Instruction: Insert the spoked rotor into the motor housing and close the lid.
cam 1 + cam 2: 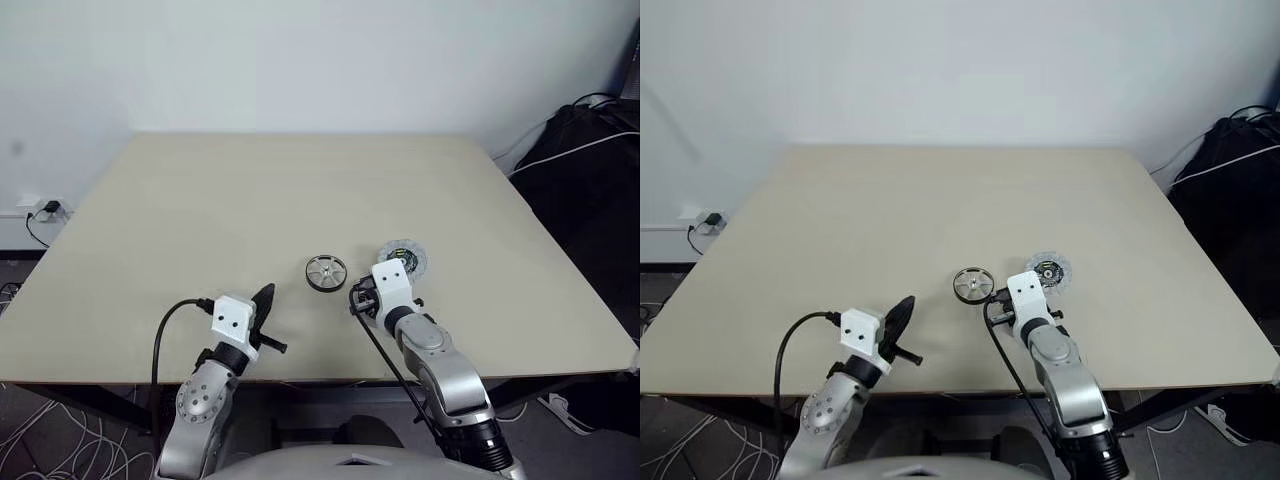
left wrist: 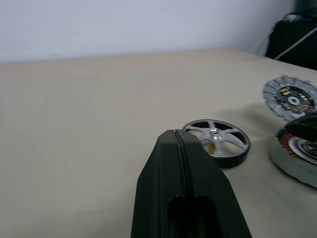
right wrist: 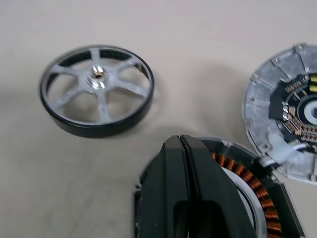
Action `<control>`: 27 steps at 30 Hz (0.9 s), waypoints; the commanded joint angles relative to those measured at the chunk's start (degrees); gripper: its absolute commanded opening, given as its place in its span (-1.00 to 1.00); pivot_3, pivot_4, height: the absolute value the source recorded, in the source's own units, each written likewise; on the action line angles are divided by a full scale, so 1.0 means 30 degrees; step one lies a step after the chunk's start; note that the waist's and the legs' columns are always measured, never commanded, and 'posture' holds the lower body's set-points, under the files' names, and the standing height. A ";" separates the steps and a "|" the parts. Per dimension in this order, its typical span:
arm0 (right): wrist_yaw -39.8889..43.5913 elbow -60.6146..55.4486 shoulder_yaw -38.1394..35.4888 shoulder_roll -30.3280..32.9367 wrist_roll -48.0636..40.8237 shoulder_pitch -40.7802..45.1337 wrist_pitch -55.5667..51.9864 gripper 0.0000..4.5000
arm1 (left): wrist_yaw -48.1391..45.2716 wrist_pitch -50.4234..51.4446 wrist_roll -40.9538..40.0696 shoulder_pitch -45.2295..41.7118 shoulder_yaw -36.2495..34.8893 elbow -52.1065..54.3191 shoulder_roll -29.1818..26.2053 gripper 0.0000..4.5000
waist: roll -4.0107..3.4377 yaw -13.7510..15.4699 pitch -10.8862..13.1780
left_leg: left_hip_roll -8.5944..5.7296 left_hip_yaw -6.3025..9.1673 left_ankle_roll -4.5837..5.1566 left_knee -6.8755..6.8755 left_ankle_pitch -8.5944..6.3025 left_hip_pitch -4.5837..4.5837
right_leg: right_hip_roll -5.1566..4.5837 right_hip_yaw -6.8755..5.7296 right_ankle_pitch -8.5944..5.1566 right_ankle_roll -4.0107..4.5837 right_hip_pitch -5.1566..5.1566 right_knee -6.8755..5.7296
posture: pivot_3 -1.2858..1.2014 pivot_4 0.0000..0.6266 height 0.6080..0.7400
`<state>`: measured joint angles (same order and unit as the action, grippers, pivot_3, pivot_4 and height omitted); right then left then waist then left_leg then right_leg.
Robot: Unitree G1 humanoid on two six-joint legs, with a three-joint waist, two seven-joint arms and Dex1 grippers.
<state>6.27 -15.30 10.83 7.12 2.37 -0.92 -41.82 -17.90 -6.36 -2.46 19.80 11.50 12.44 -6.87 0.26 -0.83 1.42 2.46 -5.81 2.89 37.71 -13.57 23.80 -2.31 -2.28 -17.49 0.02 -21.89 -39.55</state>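
Observation:
The spoked rotor, a silver wheel with a dark rim, lies flat on the table near the front middle. Just right of it lies the lid, dark patterned face up. The motor housing shows its copper windings right under my right gripper, whose fingers are shut with nothing between them. In the head views my right wrist covers most of the housing. My left gripper is shut and empty. It hangs level near the table's front edge, left of the rotor and pointing toward it.
The beige table stretches bare behind the parts. Its front edge runs just under both wrists. A black bag with cables sits off the right side. A wall socket and loose cables lie off the left.

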 commanded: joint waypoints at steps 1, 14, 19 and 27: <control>-0.0094 0.0005 -0.0204 0.0129 0.0203 0.0383 -0.0053 -0.99 | -0.0656 0.0115 -0.0255 0.0127 0.0382 0.0600 -0.0478 -1.00 | -0.0005 -0.0050 0.0003 | 0.0000 0.0000 0.0000 -0.0003 0.0000 -0.0001 | 0.0000 0.0001 -0.0001 0.0001 -0.0001 0.0000 | 0.03 -1.00 1.00; -0.0054 0.0384 -0.0431 0.0329 0.0244 0.0005 -0.0095 -0.99 | -0.1482 0.0859 -0.0740 0.0088 0.0887 0.0617 -0.0908 -1.00 | -0.0015 -0.0164 0.0010 | 0.0000 -0.0002 0.0000 -0.0022 0.0000 -0.0001 | 0.0000 0.0004 -0.0003 -0.0003 -0.0013 0.0001 | 0.03 -1.00 1.00; -0.0094 0.0148 -0.0438 0.0465 0.0282 -0.0722 -0.0248 -0.99 | -0.1560 0.1303 -0.0869 -0.0022 0.0912 0.0816 -0.0973 -1.00 | -0.0012 -0.0131 0.0005 | 0.0000 -0.0001 0.0000 -0.0023 0.0000 -0.0003 | -0.0001 0.0003 -0.0005 -0.0003 -0.0007 0.0003 | 0.03 -1.00 1.00; 0.0012 -0.1113 -0.0953 0.0823 0.0069 -0.1997 -0.0628 -0.99 | -0.1679 0.1949 -0.0958 -0.0187 0.1043 0.1074 -0.1035 -1.00 | -0.0008 -0.0089 0.0001 | 0.0000 -0.0001 -0.0002 -0.0027 -0.0002 -0.0005 | -0.0026 0.0000 -0.0006 -0.0005 -0.0001 0.0012 | 0.03 -1.00 1.00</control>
<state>6.38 -17.77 9.81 9.01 2.74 -6.12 -42.12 -22.77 -0.43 -5.11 20.01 14.15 12.44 -9.74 0.23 -1.10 1.42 2.46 -5.81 2.89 37.63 -13.58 23.79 -2.39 -2.28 -17.51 0.00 -21.89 -39.51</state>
